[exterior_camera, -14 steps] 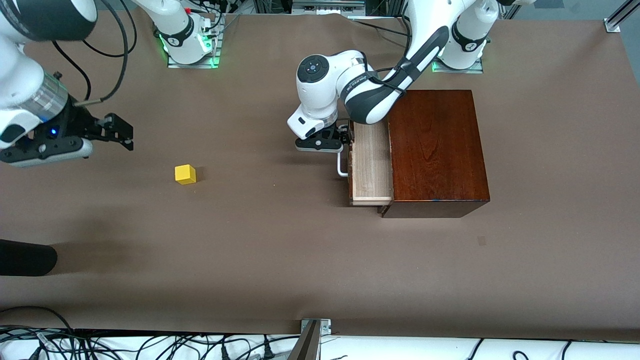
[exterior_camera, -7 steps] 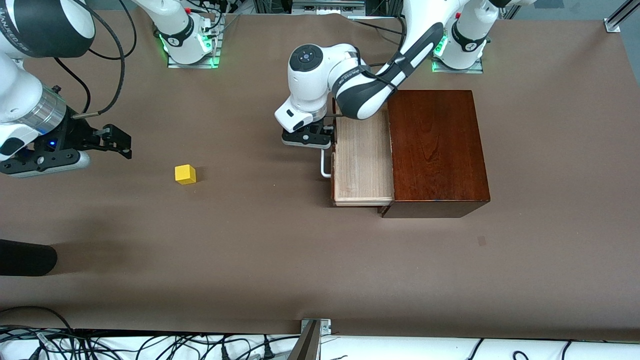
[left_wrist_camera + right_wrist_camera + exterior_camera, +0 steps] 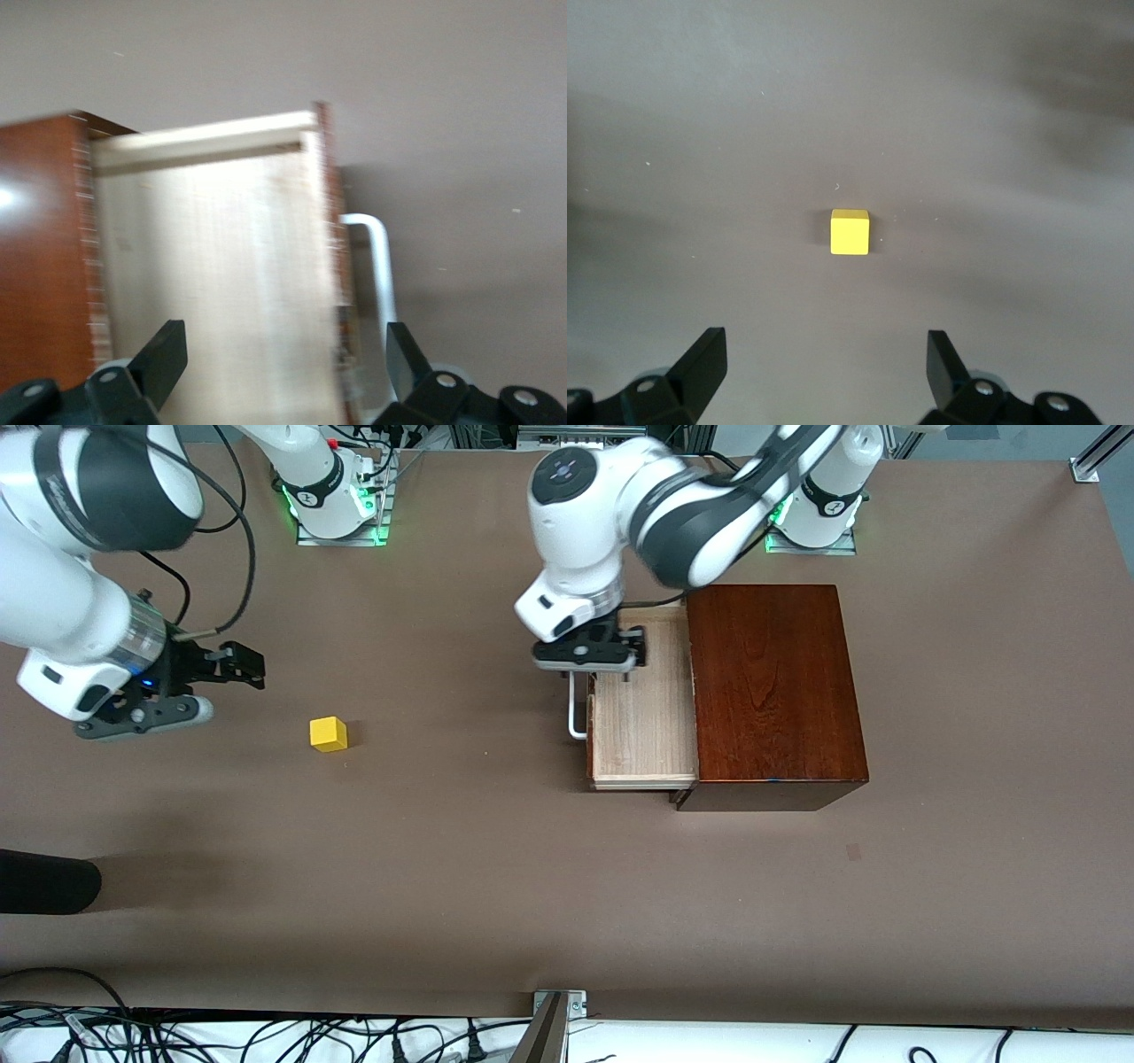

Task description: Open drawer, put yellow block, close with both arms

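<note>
yellow block (image 3: pixel 328 734), mahogany box (image 3: pixel 772 691), white handle (image 3: pixel 575 708)

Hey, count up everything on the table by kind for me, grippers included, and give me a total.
Yellow block: 1
Drawer, pulled out of the wooden box: 1
Wooden box: 1
Grippers: 2, left gripper and right gripper, both open
Total: 5

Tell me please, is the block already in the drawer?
No, the block sits on the table toward the right arm's end, apart from the open drawer, whose tray holds nothing.
</note>
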Tool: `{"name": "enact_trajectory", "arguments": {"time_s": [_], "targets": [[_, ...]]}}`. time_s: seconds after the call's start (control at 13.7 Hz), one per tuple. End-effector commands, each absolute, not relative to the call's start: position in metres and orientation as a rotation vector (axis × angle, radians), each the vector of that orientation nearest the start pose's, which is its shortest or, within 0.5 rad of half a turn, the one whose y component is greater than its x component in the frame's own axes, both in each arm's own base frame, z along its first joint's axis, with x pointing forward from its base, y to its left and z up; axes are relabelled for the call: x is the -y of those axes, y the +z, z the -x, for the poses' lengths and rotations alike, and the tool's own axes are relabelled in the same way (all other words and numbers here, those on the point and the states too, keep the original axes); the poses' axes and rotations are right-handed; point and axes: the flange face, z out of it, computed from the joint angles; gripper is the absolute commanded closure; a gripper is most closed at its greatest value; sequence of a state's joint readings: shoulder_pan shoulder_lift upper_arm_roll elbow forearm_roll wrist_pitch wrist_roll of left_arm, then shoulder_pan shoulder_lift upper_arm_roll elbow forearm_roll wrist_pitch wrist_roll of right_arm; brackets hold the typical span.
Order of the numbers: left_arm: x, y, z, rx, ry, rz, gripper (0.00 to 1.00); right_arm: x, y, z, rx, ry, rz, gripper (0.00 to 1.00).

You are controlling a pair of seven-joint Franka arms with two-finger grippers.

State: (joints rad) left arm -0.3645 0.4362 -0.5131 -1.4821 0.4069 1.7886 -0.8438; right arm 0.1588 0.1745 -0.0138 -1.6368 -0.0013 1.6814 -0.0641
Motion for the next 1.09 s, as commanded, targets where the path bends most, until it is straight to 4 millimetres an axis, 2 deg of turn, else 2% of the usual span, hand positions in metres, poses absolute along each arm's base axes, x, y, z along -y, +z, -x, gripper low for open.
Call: {"name": "enact_trajectory", "arguments": {"time_s": [0.0,0.22,0.36,0.51,0.66,0.8,1.02], "targets": [[0.389,0.484,-0.518,-0.189,-0.03,2.994,0.0,-0.085,0.47,-0.581,0.322,0.21,3.119,0.0],[0.3,0.518,-0.553,-0.132,0.057,3.031,0.0,-0.084,0.423,-0.571,0.318,0.212,3.12,0.0],[0.252,0.539,-0.565,-0.169,0.089,3.023,0.0,-0.083,0.386,-0.56,0.317,0.21,3.118,0.0],[0.203,0.556,-0.578,-0.129,0.173,3.067,0.0,-0.081,0.355,-0.546,0.318,0.169,3.119,0.0],[0.176,0.579,-0.572,-0.066,0.159,3.103,0.0,-0.079,0.327,-0.536,0.317,0.092,3.121,0.0],[0.134,0.592,-0.568,-0.012,0.124,3.101,0.0,-0.079,0.302,-0.535,0.324,0.032,3.121,0.0],[0.081,0.602,-0.567,-0.101,0.09,3.157,0.0,-0.079,0.269,-0.538,0.335,0.039,3.121,0.0]]}}
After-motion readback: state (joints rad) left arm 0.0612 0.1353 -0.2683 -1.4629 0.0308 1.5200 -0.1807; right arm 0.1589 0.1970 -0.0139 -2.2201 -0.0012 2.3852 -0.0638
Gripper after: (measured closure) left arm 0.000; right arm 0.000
